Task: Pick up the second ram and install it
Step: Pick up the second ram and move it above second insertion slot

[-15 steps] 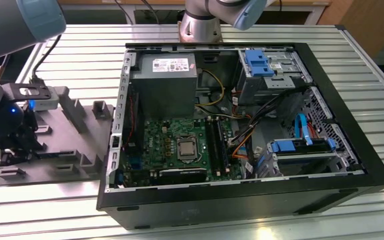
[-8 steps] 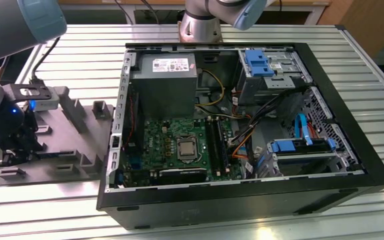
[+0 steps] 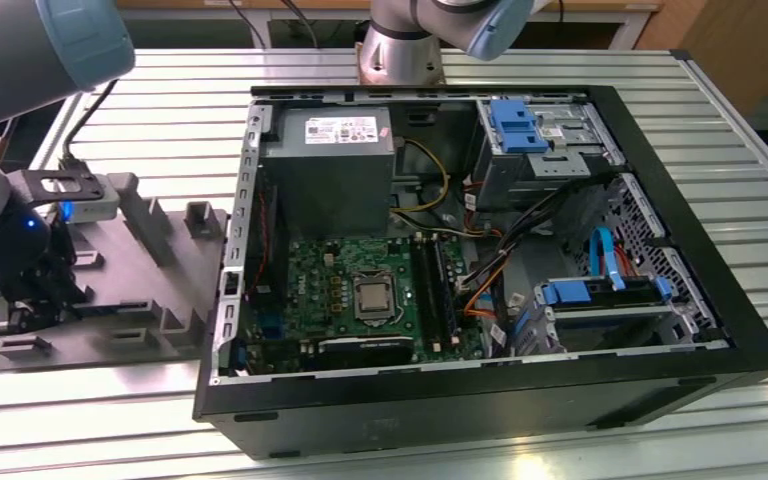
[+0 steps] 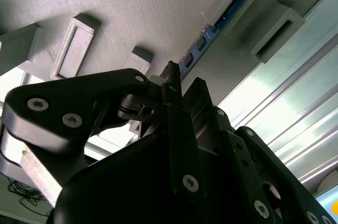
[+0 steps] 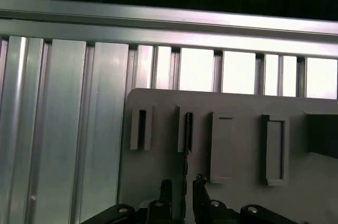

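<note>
The second ram (image 5: 186,152) stands on edge in the slotted posts of the grey tray (image 5: 243,109), seen as a thin dark line. In the second wrist view the ram (image 4: 205,40) runs as a dark blue strip across the tray (image 4: 132,7) and in between my fingers. My gripper (image 5: 182,183) straddles the stick's near end, open, with a small gap on each side. In the exterior view the gripper (image 3: 17,312) is low over the tray (image 3: 144,290), at the view's left.
An open computer case (image 3: 491,400) lies to the exterior view's right of the tray. Inside are a green motherboard (image 3: 317,270), its memory slots (image 3: 432,290), a power supply (image 3: 328,160) and loose cables (image 3: 491,290). The table (image 3: 91,420) is ribbed aluminium.
</note>
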Robot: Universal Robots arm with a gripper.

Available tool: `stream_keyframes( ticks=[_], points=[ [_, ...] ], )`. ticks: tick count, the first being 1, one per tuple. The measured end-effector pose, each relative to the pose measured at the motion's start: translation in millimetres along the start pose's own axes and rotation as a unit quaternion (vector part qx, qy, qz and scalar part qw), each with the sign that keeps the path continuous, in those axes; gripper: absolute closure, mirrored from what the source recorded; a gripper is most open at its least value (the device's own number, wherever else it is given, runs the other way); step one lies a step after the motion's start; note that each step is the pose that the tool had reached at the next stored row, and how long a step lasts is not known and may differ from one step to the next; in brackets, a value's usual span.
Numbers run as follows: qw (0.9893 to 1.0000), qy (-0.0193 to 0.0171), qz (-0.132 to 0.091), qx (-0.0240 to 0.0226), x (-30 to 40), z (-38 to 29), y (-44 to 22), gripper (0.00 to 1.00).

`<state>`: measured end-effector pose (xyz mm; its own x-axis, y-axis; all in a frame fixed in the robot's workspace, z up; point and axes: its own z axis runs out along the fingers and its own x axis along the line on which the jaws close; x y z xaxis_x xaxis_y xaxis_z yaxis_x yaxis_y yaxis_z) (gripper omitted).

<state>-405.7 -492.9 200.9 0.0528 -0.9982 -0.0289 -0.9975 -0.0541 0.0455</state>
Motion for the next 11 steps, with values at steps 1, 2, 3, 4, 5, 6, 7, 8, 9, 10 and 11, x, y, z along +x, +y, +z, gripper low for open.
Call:
stream_keyframes(
  ticks=[1,2,3,4,5,6,7,8,9,10,11],
  points=[
    [1.0,0.0001,-0.001,-0.0001,0.0,0.4,0.0,0.7],
    [1.0,0.0002,-0.003,-0.0002,0.0,0.7,0.0,0.7],
    [1.0,0.0003,-0.004,-0.0002,0.0,0.9,0.1,0.7],
    [1.0,0.0003,-0.006,-0.0002,0.1,1.2,0.1,0.7],
    [1.0,0.0003,-0.008,-0.0003,0.0,1.4,0.1,0.7],
    [1.0,0.0002,-0.01,-0.0003,0.0,1.5,0.2,0.7],
    [0.9999,-0.0004,-0.011,-0.0003,0.0,1.6,0.3,0.7],
    [0.9999,-0.0013,-0.012,-0.0002,0.0,1.7,0.4,0.7],
    [0.9999,-0.0019,-0.012,0.0,-0.1,1.7,0.3,0.7],
    [0.9999,-0.0019,-0.012,-0.0001,-0.1,1.7,0.3,0.7],
    [0.9999,-0.0019,-0.012,0.0,0.0,1.7,0.3,0.7]
  ],
)
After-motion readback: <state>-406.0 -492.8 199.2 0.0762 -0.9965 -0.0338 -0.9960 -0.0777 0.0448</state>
